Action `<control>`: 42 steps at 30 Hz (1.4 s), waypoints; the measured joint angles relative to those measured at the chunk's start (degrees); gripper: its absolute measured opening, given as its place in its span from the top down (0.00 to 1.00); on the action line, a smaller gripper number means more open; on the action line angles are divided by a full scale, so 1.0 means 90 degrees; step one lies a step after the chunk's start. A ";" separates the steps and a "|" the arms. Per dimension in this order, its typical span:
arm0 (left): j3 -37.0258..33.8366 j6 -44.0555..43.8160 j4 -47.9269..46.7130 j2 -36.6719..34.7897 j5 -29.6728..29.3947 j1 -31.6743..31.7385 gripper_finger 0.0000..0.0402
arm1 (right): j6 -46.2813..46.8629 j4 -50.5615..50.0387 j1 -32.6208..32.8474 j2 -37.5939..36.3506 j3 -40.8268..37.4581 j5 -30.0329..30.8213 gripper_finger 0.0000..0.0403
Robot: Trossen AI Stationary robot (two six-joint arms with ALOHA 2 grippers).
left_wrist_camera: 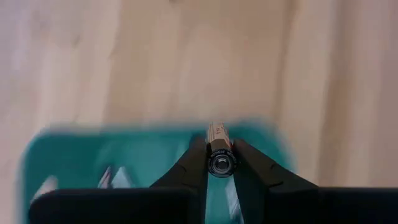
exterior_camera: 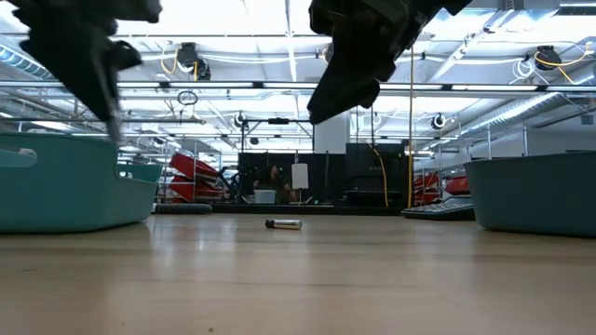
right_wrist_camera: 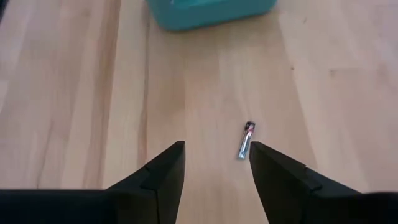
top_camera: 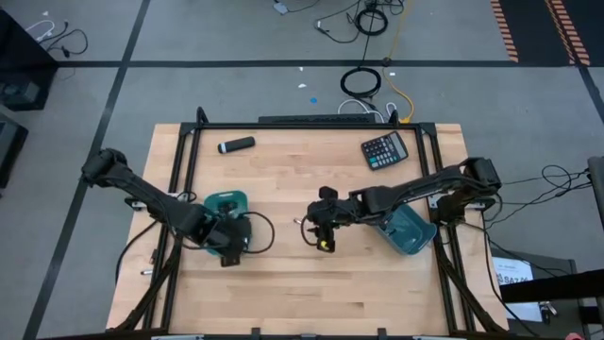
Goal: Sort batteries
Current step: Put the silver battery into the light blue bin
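High view: a wooden table (top_camera: pixel 283 179) was seen from above, with both arms reaching inward. The left gripper (top_camera: pixel 226 247) was positioned over the left bin (top_camera: pixel 226 202), a teal container near the table's left side. In the left wrist view, a battery (left_wrist_camera: pixel 220 152) was clamped end-on between the closed fingers (left_wrist_camera: pixel 194 163), above the bin's teal interior (left_wrist_camera: pixel 74 168). The right gripper (right_wrist_camera: pixel 216 155) was held near the table's centre, above the bare wood, with its fingers (right_wrist_camera: pixel 168 165) spread apart and nothing between them. A second battery (right_wrist_camera: pixel 247 140) was seen lying flat on the table just beside the right fingertips, apart from both. The same battery (exterior_camera: pixel 283 223) was shown in the low view, lying alone on the tabletop between the two bins. The right bin (top_camera: pixel 408 230) was placed at the table's right side, under the right arm. A calculator (top_camera: pixel 385 149) and a marker (top_camera: pixel 236 144) lay along the far edge, well apart from the grippers.
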 joint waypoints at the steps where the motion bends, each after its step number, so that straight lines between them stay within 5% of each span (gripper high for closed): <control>1: 0.0101 -0.0191 -0.0429 -0.0019 0.0003 -0.0024 0.86 | -0.0003 -0.0009 0.0027 0.0040 0.0000 0.0005 0.58; 7: 0.0075 -0.1135 -0.1677 -0.0026 0.0744 -0.0090 0.86 | -0.0005 -0.0057 0.0158 0.0182 -0.0006 0.0163 0.58; 11: -0.0036 -0.1836 -0.2194 -0.0021 0.0238 -0.0090 0.86 | -0.0005 -0.0043 0.0235 0.0196 -0.0007 0.0163 0.58; 19: -0.0036 -0.2284 -0.2280 -0.0018 0.0412 -0.0090 0.44 | -0.0049 -0.0023 0.0204 0.0268 -0.0007 0.0180 0.58; 23: -0.0036 -0.2361 -0.2273 -0.0016 0.0432 -0.0090 0.34 | -0.0094 0.0081 0.0124 0.0571 -0.0007 0.0311 0.58; 38: -0.0036 -0.2175 -0.1938 -0.0016 -0.1031 -0.0077 0.32 | -0.0414 0.1255 -0.0363 0.2090 -0.0010 0.0602 0.58; 42: -0.0039 -0.2052 -0.1591 -0.0016 -0.1361 -0.0078 0.32 | -0.0530 0.1342 -0.0367 0.2324 0.0027 0.0581 0.68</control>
